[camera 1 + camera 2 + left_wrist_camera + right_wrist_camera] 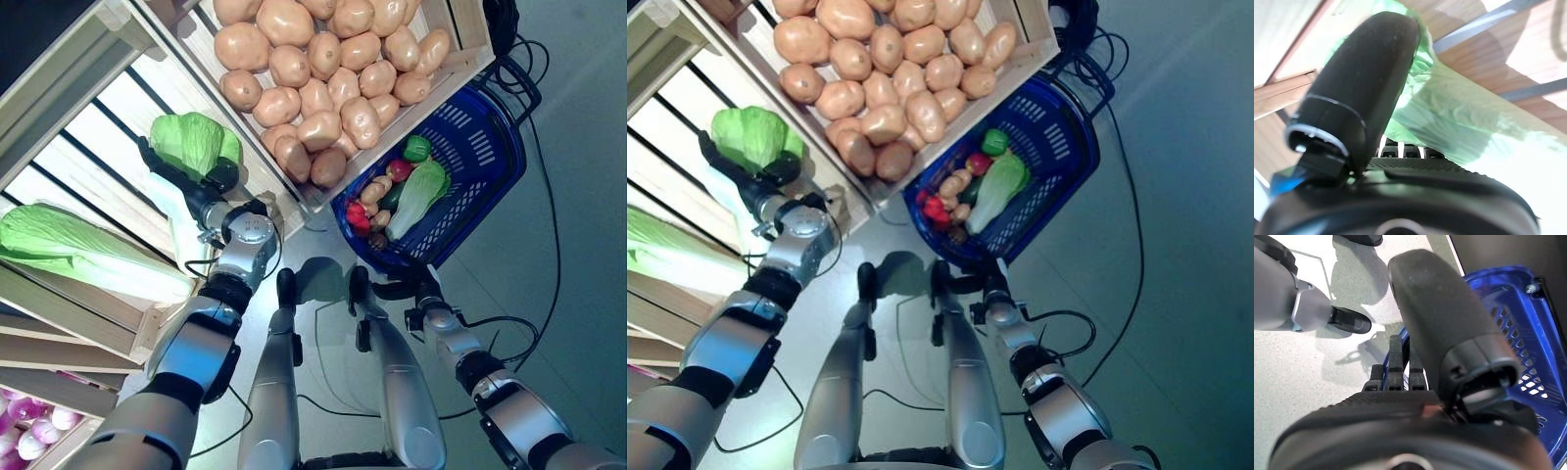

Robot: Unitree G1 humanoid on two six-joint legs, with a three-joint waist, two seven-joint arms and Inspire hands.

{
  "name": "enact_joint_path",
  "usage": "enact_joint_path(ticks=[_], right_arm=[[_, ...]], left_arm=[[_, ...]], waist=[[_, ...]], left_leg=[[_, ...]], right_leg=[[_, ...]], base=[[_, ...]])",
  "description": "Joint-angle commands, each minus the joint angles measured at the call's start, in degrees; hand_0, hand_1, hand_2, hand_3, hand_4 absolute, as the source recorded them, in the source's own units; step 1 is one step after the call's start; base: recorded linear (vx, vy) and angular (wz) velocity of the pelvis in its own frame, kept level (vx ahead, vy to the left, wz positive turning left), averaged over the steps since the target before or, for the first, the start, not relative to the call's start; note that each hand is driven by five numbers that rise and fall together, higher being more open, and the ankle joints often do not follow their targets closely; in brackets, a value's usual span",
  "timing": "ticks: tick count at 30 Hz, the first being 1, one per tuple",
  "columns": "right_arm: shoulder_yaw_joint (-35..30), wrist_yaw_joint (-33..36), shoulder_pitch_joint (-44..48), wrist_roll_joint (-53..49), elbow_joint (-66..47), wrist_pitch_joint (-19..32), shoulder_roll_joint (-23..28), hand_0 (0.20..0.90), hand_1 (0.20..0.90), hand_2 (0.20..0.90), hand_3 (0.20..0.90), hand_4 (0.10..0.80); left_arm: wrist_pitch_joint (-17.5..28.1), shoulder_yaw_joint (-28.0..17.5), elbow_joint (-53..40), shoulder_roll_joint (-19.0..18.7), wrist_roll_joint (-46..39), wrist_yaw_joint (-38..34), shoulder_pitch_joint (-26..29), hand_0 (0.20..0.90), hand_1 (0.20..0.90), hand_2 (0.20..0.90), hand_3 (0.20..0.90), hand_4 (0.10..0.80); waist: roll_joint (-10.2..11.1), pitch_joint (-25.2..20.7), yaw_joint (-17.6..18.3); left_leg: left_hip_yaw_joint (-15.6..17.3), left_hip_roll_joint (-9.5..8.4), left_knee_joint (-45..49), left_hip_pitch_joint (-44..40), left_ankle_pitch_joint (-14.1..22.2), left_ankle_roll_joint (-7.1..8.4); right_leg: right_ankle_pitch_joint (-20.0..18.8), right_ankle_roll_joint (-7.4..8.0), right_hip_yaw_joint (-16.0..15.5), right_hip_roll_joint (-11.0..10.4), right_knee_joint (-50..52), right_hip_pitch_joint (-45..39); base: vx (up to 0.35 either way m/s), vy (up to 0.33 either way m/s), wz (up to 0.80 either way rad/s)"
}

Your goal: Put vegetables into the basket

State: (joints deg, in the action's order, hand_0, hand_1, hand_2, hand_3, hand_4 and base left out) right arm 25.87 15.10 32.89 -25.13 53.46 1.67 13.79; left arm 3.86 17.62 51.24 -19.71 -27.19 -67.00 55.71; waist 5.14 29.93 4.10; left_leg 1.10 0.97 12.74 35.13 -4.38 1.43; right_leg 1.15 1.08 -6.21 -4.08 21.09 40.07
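Green cabbage [193, 140] at ten o'clock, left hand [186, 176] open around it over slatted crate [78, 162]. Blue basket [1058, 147] at one o'clock, right hand [982, 283] open by its rim. Left wrist: thumb across leaves; could slip away.

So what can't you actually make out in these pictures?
- Left hand fingers: behind the green cabbage in the eye views; the thumb blocks the left wrist view.
- Right hand's distance from the blue basket: its thumb fills the right wrist view.
- Small vegetables at the basket's bottom: overlapped by the long leafy cabbage.
- Potato crate: cut off by the top edge.
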Motion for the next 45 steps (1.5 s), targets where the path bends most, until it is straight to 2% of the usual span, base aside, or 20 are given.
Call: enact_joint_path(ticks=[1, 13, 21, 29, 35, 41, 42, 45], right_arm=[[3.5, -0.2, -2.8, -0.4, -2.3, -0.9, 2.3, 0.900, 0.900, 0.900, 0.900, 0.800], [4.2, -0.8, -3.4, -0.2, -1.4, 0.5, 2.8, 0.900, 0.900, 0.900, 0.900, 0.800], [4.0, -1.1, -4.7, 0.6, -1.5, 0.8, 3.2, 0.900, 0.900, 0.900, 0.900, 0.800], [1.5, -0.8, -8.7, 1.6, -2.9, 0.9, 3.7, 0.900, 0.900, 0.900, 0.900, 0.800], [-1.9, -1.1, -13.9, 2.8, -3.9, 1.9, 4.5, 0.900, 0.900, 0.900, 0.900, 0.800], [-4.8, -0.6, -17.5, 3.3, -3.4, 2.4, 4.8, 0.900, 0.900, 0.900, 0.900, 0.800], [-5.8, -0.7, -18.5, 3.7, -3.5, 2.2, 5.1, 0.900, 0.900, 0.900, 0.900, 0.800], [-7.1, -0.8, -20.1, 3.5, -3.3, 2.9, 5.1, 0.900, 0.900, 0.900, 0.900, 0.800]], left_arm=[[-1.7, -0.7, 3.4, -0.7, -0.3, 1.6, 5.9, 0.300, 0.300, 0.300, 0.300, 0.400], [-3.0, 0.0, 7.6, -2.6, -0.7, 5.6, 7.0, 0.300, 0.300, 0.300, 0.300, 0.400], [-0.9, -0.1, 6.2, -3.4, 0.8, 9.2, 5.1, 0.300, 0.300, 0.300, 0.300, 0.400], [3.7, -1.5, -5.0, -2.6, 1.3, 12.7, -3.4, 0.300, 0.300, 0.300, 0.300, 0.400], [7.0, -4.7, -17.3, -2.4, 4.9, 17.4, -14.3, 0.300, 0.300, 0.300, 0.300, 0.400], [5.5, -5.8, -28.9, -3.1, 5.4, 24.0, -22.8, 0.300, 0.300, 0.300, 0.300, 0.400], [6.6, -6.3, -32.1, -3.2, 4.5, 26.3, -25.6, 0.300, 0.300, 0.300, 0.300, 0.400], [7.4, -7.0, -36.5, -3.0, 2.7, 29.8, -29.1, 0.300, 0.300, 0.300, 0.300, 0.400]], waist=[[-0.5, -0.1, 1.2], [-0.9, -0.1, 1.6], [-1.3, -0.1, 1.3], [-2.3, -0.1, -0.6], [-4.1, -1.5, -3.2], [-5.7, -4.3, -5.4], [-6.0, -5.2, -5.9], [-6.3, -6.7, -6.4]], left_leg=[[0.0, -0.22, 6.0, 6.1, -0.4, 1.25], [0.6, -0.32, 6.3, 5.2, 0.0, 1.14], [1.1, -0.48, 5.3, 2.0, 0.4, 1.11], [1.1, -1.03, 2.7, -2.4, 0.4, 0.90], [0.3, -1.45, -2.3, -8.0, -0.1, 0.62], [-0.7, -1.63, -6.9, -12.6, -0.7, 0.56], [-0.9, -1.53, -7.9, -14.0, -0.7, 0.58], [-1.4, -1.46, -9.5, -16.0, -0.8, 0.58]], right_leg=[[-1.3, -1.13, 0.4, 2.0, -2.9, -1.7], [-0.9, -1.46, 0.7, 1.9, -3.1, -2.8], [-0.7, -1.44, 0.4, 1.5, -4.2, -6.1], [-1.1, -0.92, -1.2, 0.6, -6.8, -11.3], [-1.8, -0.07, -3.0, -0.7, -10.6, -16.8], [-2.9, 1.08, -4.7, -2.1, -14.5, -21.5], [-3.1, 1.33, -5.0, -2.3, -15.3, -23.0], [-3.4, 1.65, -5.3, -2.6, -16.6, -25.1]], base=[[0.004, 0.027, -0.08], [0.001, 0.009, -0.02], [0.000, 0.000, 0.00], [0.019, 0.000, -0.01], [0.059, 0.008, 0.00], [0.067, 0.008, 0.12], [0.086, 0.012, 0.12], [0.108, 0.006, 0.09]])
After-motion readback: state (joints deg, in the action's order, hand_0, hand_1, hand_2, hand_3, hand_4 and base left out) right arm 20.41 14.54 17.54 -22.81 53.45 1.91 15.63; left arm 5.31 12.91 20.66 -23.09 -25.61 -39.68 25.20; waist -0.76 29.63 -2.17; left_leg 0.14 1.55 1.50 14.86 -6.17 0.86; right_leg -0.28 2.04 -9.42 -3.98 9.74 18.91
